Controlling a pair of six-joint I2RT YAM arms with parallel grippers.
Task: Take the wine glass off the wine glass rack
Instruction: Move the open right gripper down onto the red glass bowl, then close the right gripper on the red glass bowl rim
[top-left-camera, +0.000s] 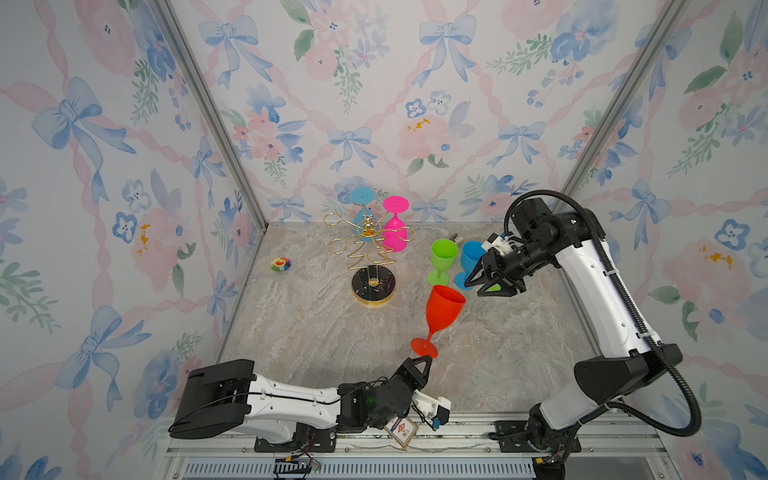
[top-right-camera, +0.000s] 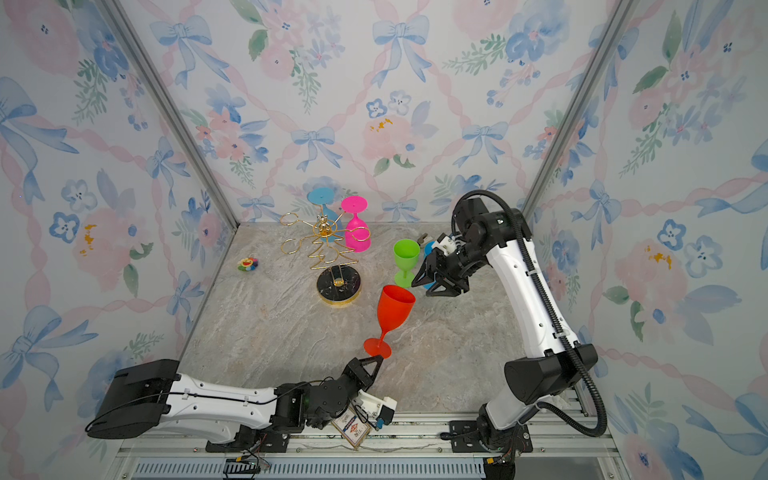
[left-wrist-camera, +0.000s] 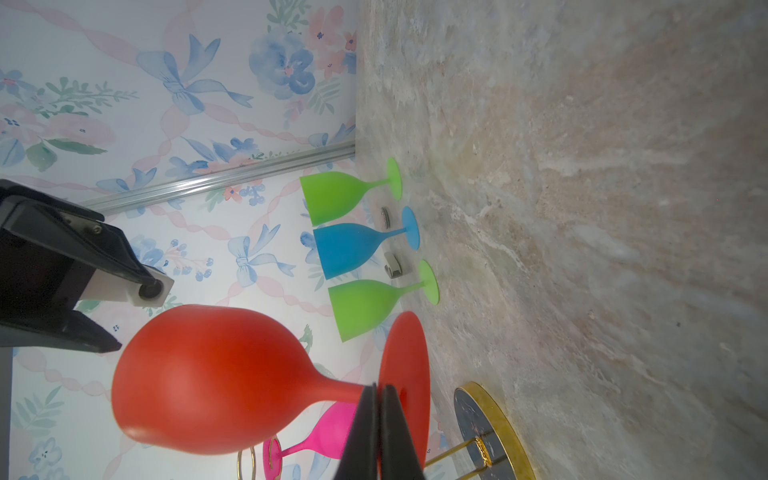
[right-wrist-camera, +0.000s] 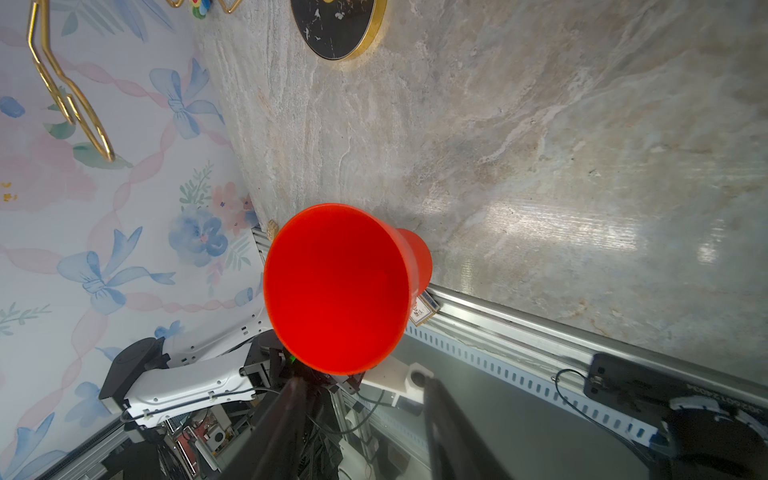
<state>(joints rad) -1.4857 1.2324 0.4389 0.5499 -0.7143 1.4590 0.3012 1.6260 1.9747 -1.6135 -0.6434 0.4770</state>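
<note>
Left end effector (top-left-camera: 420, 368) pinches the red wine glass (top-left-camera: 444, 309) by its base, tilted, clear of the wine glass rack (top-left-camera: 368, 249).
Right end effector (top-left-camera: 473, 290), part-open and empty beside the bowl, should seat squarely before any release.

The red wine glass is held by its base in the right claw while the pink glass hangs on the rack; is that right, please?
No: the left claw holds the red wine glass by its base, seen in the left wrist view; the pink glass hangs on the rack.
</note>
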